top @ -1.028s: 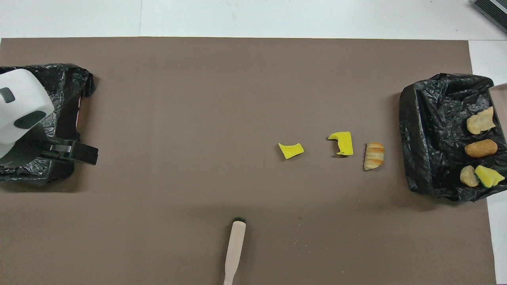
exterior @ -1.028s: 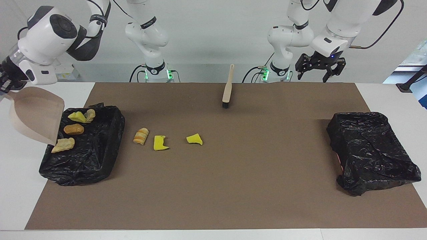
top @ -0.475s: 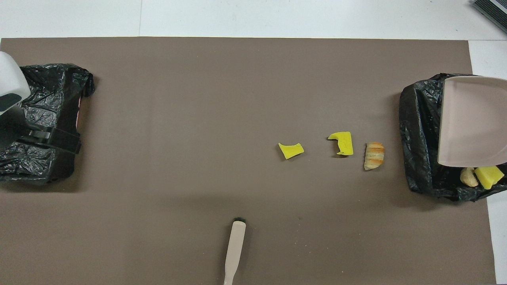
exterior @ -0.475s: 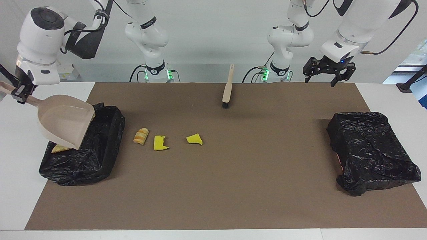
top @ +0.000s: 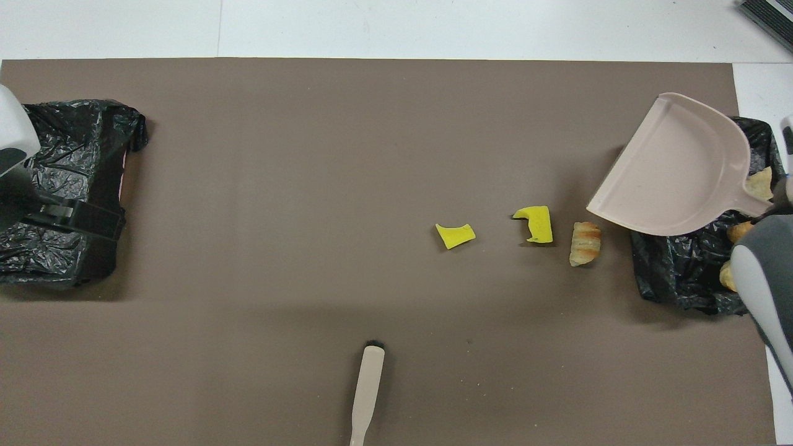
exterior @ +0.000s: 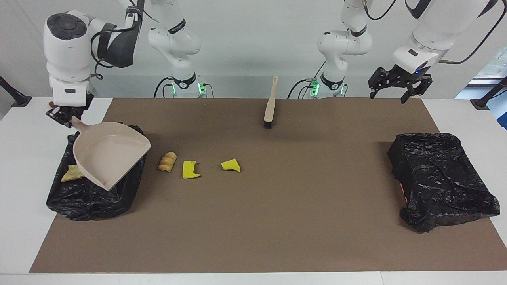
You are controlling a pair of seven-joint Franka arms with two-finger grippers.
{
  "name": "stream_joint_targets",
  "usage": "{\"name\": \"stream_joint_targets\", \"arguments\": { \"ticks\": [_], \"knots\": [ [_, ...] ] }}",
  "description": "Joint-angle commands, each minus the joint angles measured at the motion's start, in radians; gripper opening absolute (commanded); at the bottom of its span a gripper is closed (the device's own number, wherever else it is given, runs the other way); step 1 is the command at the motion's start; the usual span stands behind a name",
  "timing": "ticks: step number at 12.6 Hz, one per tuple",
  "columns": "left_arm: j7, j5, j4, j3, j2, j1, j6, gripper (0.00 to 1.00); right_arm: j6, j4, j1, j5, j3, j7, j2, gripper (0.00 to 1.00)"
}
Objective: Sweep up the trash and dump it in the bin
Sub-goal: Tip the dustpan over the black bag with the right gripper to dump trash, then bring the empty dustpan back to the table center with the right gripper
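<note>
— Where is the trash?
— Three bits [exterior: 191, 169] lie on the tabletop [exterior: 277, 198], at three o'clock from the lined bin [exterior: 91, 198] in the facing view; others sit inside.
— Your grippers?
— My right gripper [exterior: 63, 116] clamps the dustpan [exterior: 109, 152] handle over that bin. My left gripper [exterior: 398, 85] hangs wide, empty.

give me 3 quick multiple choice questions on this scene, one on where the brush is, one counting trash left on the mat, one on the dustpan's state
1. Where does the brush lie?
A. in a bin
B. on the mat near the robots
C. in the dustpan

2. How many trash bits lie on the mat?
A. one
B. three
C. six

3. The dustpan is:
A. held by the right gripper, empty
B. flat on the mat
C. full of scraps

Answers:
1 B, it rests on the mat untouched.
2 B, a bread lump and two yellow scraps.
3 A, raised over the bin.
</note>
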Motion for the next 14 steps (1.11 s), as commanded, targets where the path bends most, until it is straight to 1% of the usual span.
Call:
{"name": "stream_joint_targets", "arguments": {
  "ticks": [1,3,5,7,8,10,11,12,13,14],
  "knots": [
    [0.014,0.006,-0.069,-0.006,-0.050,0.009,0.041,1.00,-0.058,-0.020,0.085,0.124,-0.001,0.231,-0.003,0.00],
    [0.023,0.006,-0.070,-0.006,-0.052,0.009,0.034,1.00,-0.069,-0.017,0.150,0.245,-0.001,0.420,0.022,0.00],
    [0.066,0.006,-0.092,-0.003,-0.067,0.012,0.034,1.00,-0.052,-0.016,0.237,0.303,-0.001,0.662,0.065,0.00],
    [0.065,0.006,-0.090,-0.003,-0.065,0.015,0.044,1.00,-0.024,-0.003,0.293,0.397,-0.001,0.824,0.094,0.00],
    [0.062,0.006,-0.089,-0.003,-0.065,0.015,0.041,1.00,0.003,-0.003,0.340,0.406,-0.001,0.885,0.108,0.00],
    [0.057,0.008,-0.080,-0.003,-0.061,0.014,0.038,1.00,0.049,0.009,0.450,0.410,-0.001,1.101,0.144,0.00],
    [0.057,0.008,-0.080,-0.003,-0.061,0.015,0.038,1.00,0.072,0.033,0.509,0.411,-0.001,1.220,0.187,0.00],
    [0.054,0.008,-0.080,-0.003,-0.061,0.015,0.034,1.00,0.120,0.041,0.544,0.429,-0.001,1.311,0.218,0.00],
    [0.056,0.008,-0.080,-0.001,-0.062,0.015,0.029,1.00,0.161,0.050,0.570,0.464,-0.001,1.353,0.236,0.00],
    [0.056,0.008,-0.080,-0.001,-0.062,0.017,0.029,1.00,0.178,0.069,0.607,0.474,-0.001,1.369,0.265,0.00]
  ]
}}
